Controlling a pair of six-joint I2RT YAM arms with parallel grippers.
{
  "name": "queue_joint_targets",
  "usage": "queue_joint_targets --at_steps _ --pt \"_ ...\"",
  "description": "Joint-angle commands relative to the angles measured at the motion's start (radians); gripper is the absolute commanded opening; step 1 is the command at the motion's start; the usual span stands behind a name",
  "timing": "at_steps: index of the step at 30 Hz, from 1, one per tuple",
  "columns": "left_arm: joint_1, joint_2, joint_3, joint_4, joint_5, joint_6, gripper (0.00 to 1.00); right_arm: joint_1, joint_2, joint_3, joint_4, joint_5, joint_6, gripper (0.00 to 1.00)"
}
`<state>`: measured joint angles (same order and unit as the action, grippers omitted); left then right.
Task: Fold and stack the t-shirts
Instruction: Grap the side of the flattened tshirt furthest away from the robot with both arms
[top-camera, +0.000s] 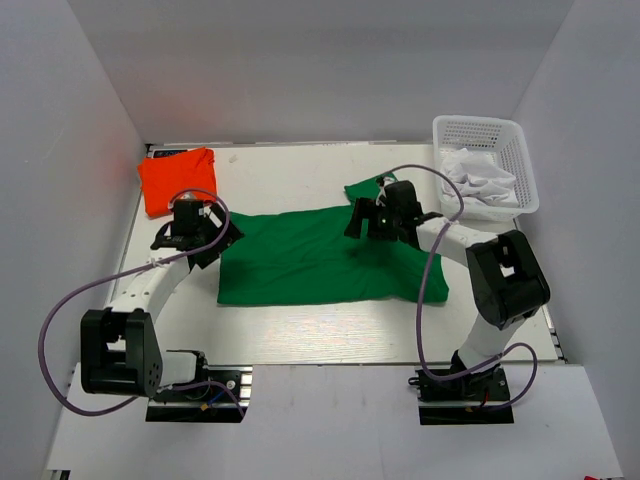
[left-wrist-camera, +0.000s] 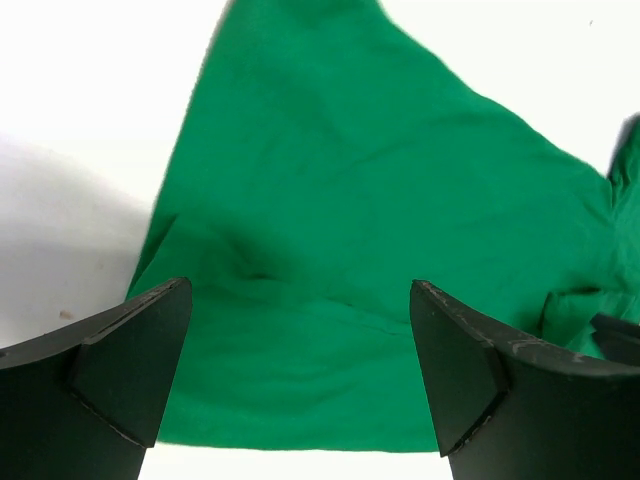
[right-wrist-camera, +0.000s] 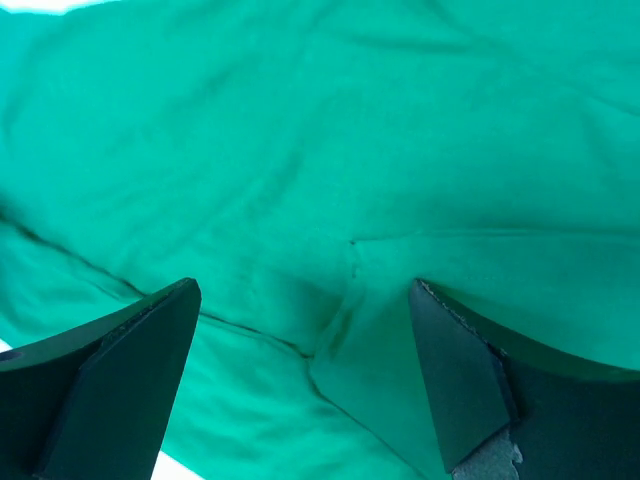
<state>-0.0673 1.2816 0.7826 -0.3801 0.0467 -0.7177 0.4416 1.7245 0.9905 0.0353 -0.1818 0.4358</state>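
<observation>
A green t-shirt lies spread across the middle of the white table. An orange-red t-shirt sits folded at the back left. My left gripper hovers open over the green shirt's left edge; in the left wrist view the green cloth fills the gap between the fingers with nothing held. My right gripper is open above the shirt's upper right part, near a sleeve. The right wrist view shows layered green cloth with a fold corner between the open jaws.
A white lattice basket with white cloth inside stands at the back right corner. Grey walls close in the table on the left, back and right. Purple cables loop off both arms.
</observation>
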Motion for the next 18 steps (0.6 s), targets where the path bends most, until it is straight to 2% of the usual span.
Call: queue_joint_targets --at_steps 1,6,11,15,18 --pt "0.004 0.011 0.067 0.032 -0.038 0.023 1.0 0.008 0.006 0.086 0.011 0.065 -0.009 0.9" --pt "0.004 0.102 0.157 0.032 -0.059 0.034 1.0 -0.004 0.001 0.122 -0.092 0.25 -0.031 0.9" --pt "0.004 0.264 0.266 0.055 -0.09 0.052 1.0 -0.009 0.072 0.273 -0.178 0.387 -0.06 0.9" --pt "0.004 0.399 0.401 -0.012 -0.169 0.064 1.0 -0.041 0.145 0.399 -0.218 0.412 -0.074 0.9" --pt "0.004 0.494 0.493 -0.052 -0.211 0.073 0.96 -0.058 0.199 0.48 -0.229 0.413 -0.103 0.9"
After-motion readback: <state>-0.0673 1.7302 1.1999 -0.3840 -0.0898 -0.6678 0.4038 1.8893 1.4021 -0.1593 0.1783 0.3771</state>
